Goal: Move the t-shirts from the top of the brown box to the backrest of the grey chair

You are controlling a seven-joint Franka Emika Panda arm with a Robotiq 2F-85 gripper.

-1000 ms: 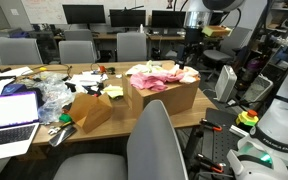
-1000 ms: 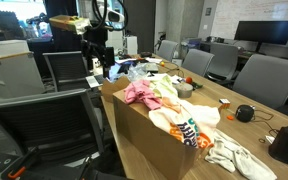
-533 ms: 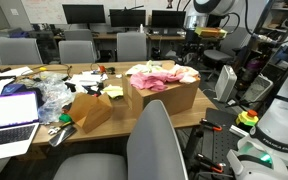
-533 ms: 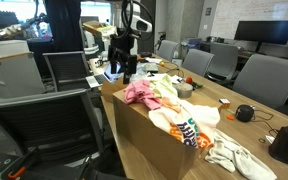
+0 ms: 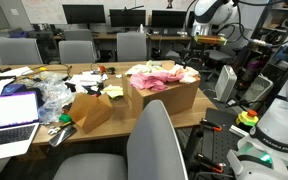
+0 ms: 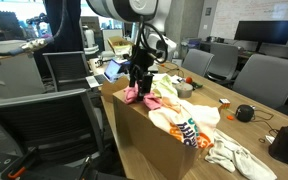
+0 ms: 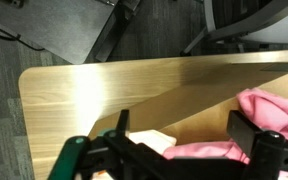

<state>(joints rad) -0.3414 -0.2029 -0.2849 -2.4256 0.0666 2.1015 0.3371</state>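
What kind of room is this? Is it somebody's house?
Most likely an office or lab workroom, not a house: a row of computer monitors along the back, grey office chairs around a wooden table, and an open laptop.

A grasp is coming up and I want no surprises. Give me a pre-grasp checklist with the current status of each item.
1. Gripper open: ok, jaws stand apart in the wrist view.
2. Gripper empty: ok.
3. Pink t-shirt below gripper: ok.
4. T-shirts piled on the brown box: ok.
5. Target grey chair picked out: cannot tell, several grey chairs are in view.
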